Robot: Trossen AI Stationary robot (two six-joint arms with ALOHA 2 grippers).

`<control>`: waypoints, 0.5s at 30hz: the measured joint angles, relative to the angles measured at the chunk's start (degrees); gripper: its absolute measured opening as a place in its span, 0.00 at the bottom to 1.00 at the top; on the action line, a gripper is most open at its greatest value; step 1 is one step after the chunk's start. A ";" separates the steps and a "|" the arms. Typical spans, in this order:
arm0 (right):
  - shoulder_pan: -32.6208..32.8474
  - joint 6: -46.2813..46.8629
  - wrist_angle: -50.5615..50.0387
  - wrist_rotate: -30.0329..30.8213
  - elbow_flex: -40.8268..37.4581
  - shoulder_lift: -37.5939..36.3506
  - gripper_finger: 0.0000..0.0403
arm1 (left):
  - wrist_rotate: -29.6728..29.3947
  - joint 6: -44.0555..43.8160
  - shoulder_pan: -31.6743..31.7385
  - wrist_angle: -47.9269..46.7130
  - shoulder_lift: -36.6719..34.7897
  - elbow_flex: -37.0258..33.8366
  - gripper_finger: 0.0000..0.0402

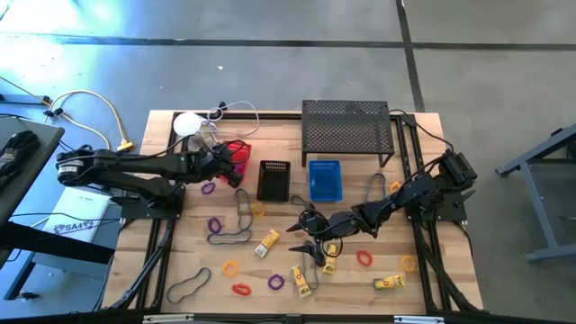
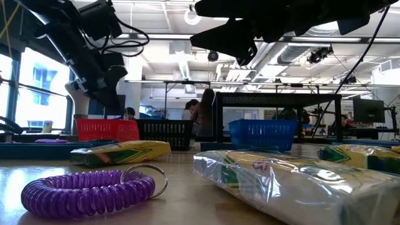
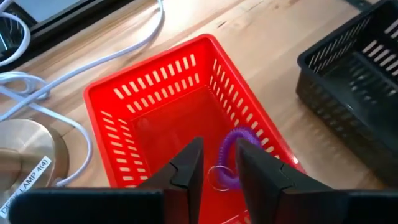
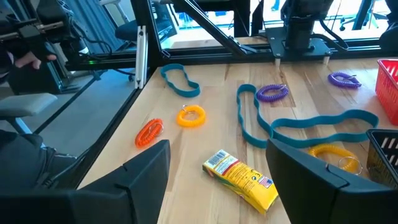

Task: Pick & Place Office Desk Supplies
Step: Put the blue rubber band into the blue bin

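Note:
My left gripper (image 1: 236,162) hangs open over the red basket (image 1: 236,153) at the table's far left. In the left wrist view its fingers (image 3: 189,168) stand above a purple coil ring (image 3: 231,152) that lies inside the red basket (image 3: 124,106). My right gripper (image 1: 304,238) is open wide near the table's middle. In the right wrist view a yellow packet (image 4: 242,180) lies flat on the wood ahead of my right gripper (image 4: 219,146). More yellow packets (image 1: 389,283), coil rings (image 1: 275,282) and dark band loops (image 1: 187,286) are scattered over the table.
A black basket (image 1: 274,180) and a blue basket (image 1: 325,179) stand right of the red one, with the black mesh shelf (image 1: 347,126) behind them. A white lamp (image 1: 187,124) and its cable sit at the far left. People stand in the room beyond (image 2: 203,109).

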 joint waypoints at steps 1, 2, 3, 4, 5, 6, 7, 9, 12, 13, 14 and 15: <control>0.00 0.00 -0.01 0.00 0.00 0.00 0.63 | -0.11 -0.55 0.00 0.14 0.06 0.00 0.22; 0.00 0.00 -0.01 0.00 0.00 0.00 0.63 | -0.12 -1.16 0.00 0.21 0.08 0.00 0.22; 0.00 0.00 -0.01 0.00 0.00 0.00 0.63 | -0.12 -1.77 0.00 0.21 0.10 0.00 0.22; 0.00 0.00 -0.01 0.00 0.00 0.00 0.63 | -0.12 -1.94 0.00 0.34 0.10 0.00 0.22; 0.00 0.00 -0.02 0.00 0.00 0.00 0.63 | -0.12 -1.94 0.00 0.64 0.10 0.00 0.22; 0.00 0.00 -0.03 0.00 0.00 0.00 0.63 | -0.12 -1.93 0.00 0.91 0.10 0.00 0.22; 0.00 0.00 -0.03 0.00 0.00 0.00 0.63 | -0.10 -1.93 0.00 1.08 0.10 0.00 0.22; 0.00 0.00 -0.14 0.00 0.00 0.00 0.63 | 0.66 -1.93 -0.02 1.55 0.10 0.00 0.22; 0.00 0.00 -0.21 0.00 0.00 0.00 0.63 | 3.37 -1.24 -0.31 1.78 -0.50 0.02 0.22; 0.00 0.00 -0.22 0.00 0.00 0.00 0.63 | 4.50 -0.10 -0.50 1.74 -0.85 0.14 0.22; 0.00 0.00 -0.31 0.00 0.00 0.00 0.63 | 5.77 1.22 -0.81 1.66 -1.26 0.29 0.22; 0.00 0.00 -0.36 0.00 0.00 0.00 0.63 | 7.21 2.35 -1.21 1.61 -1.75 0.44 0.22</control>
